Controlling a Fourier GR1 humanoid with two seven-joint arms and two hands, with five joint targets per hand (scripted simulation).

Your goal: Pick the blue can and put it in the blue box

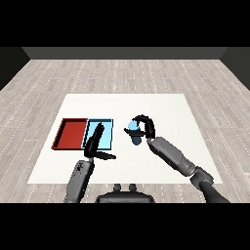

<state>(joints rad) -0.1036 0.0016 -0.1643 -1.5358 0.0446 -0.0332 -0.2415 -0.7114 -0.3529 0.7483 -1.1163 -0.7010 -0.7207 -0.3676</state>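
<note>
Head view — the only view supplied.

Item 1: white table (161,105), bearing two trays side by side near its left part.

Item 2: red tray (71,133), the outer of the pair, nothing visible in it.

Item 3: light blue tray (106,128), touching the red tray's right edge. The left hand overlaps part of it, so its floor is partly hidden; no can shows inside.

Item 4: blue can (134,133), to the right of the light blue tray and apart from it, inside the right hand. Only part of its body shows between the black fingers. Its long axis appears to run roughly upright, perhaps leaning a little; which end is the top cannot be told. Whether it rests on the table or is lifted clear is not plain.

Item 5: right hand (146,128), fingers and thumb curled round the can from the right, fingers on its far side and thumb across its near side.

Item 6: left hand (95,141), fingers straight and together, reaching over the near edge of the light blue tray, thumb stuck out to the side; it holds nothing.

Handling note, as a judgement — the can is likely rigid, light and smooth-walled, so it could slide within a grasp; a hold round the middle of the cylinder wall suits it best.
</note>
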